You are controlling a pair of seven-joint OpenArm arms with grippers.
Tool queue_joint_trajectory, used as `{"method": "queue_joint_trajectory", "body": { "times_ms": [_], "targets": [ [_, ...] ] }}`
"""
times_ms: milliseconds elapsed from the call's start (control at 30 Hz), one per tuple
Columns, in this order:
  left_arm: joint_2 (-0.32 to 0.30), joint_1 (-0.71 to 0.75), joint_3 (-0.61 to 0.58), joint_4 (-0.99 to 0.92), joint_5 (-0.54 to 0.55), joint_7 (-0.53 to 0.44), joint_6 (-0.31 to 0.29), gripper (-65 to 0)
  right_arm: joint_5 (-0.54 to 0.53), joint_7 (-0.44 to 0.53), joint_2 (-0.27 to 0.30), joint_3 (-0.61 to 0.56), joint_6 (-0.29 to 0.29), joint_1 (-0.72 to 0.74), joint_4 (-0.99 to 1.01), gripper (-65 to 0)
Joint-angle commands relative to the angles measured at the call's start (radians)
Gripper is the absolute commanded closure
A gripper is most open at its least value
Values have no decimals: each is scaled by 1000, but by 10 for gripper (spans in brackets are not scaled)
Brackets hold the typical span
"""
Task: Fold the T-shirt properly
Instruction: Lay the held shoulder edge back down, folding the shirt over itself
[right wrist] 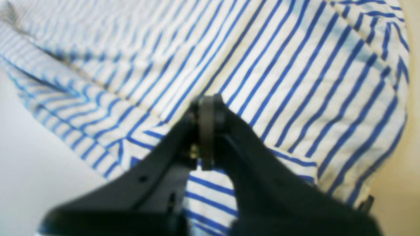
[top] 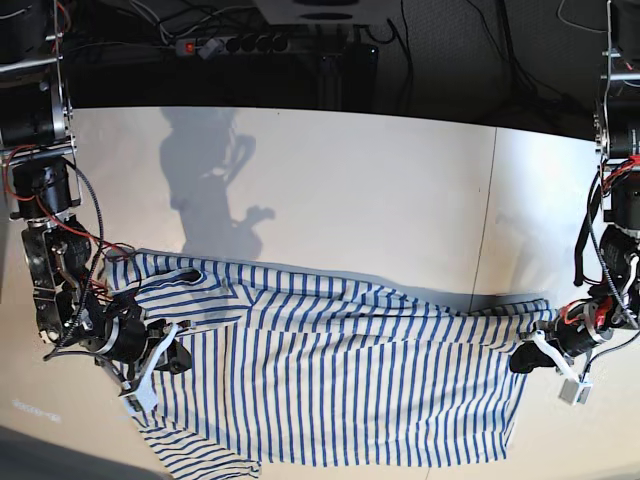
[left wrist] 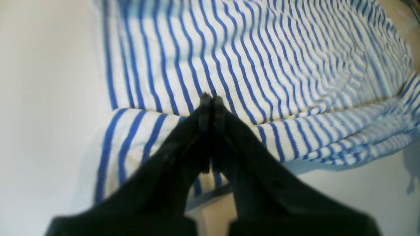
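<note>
The T-shirt (top: 350, 390), white with thin blue stripes, lies spread sideways along the front of the table, with its neck opening at the left and a folded layer across its upper part. My left gripper (top: 522, 358) sits at the shirt's right edge. In the left wrist view the left gripper (left wrist: 211, 98) is shut, tips in the air above a folded edge of the T-shirt (left wrist: 262, 65). My right gripper (top: 175, 357) is over the shirt's left part, near the sleeve. Its jaws are shut in the right wrist view, right gripper (right wrist: 206, 101) above a fold of the T-shirt (right wrist: 295, 65). Whether either pinches cloth I cannot tell.
The white table (top: 350, 200) stretches behind the shirt, with an arm's shadow on it. A power strip (top: 230, 45) and cables lie beyond the far edge. The shirt's sleeve reaches the front edge of the base view.
</note>
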State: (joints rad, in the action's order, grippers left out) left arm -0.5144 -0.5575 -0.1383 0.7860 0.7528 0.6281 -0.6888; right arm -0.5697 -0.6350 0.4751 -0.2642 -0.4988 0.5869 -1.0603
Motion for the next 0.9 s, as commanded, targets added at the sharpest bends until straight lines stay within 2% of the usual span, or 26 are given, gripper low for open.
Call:
{"method": "queue_joint_trajectory", "body": {
  "times_ms": [0, 133, 233, 367, 567, 700, 867],
  "targets": [
    [-11, -32, 6, 14, -7, -18, -9, 0, 18, 23, 9, 10, -63, 31, 4, 0],
    [22, -32, 6, 14, -110, -26, 101, 0, 63, 79, 4, 10, -61, 31, 91, 0],
    [37, -28, 6, 13, -180, -68, 106, 0, 68, 125, 4, 10, -62, 31, 177, 0],
    [64, -20, 6, -36, -231, -85, 129, 0, 53, 131, 3, 10, -62, 31, 277, 0],
    [102, -21, 6, -167, -339, -242, 128, 0, 53, 130, 4, 10, -62, 30, 333, 0],
    [121, -21, 6, -207, -380, -249, 129, 0, 45, 130, 3, 10, -63, 16, 333, 0],
    [111, -6, 6, -224, -380, -248, 120, 0, 28, 118, 4, 10, -63, -19, 333, 0]
  ]
}}
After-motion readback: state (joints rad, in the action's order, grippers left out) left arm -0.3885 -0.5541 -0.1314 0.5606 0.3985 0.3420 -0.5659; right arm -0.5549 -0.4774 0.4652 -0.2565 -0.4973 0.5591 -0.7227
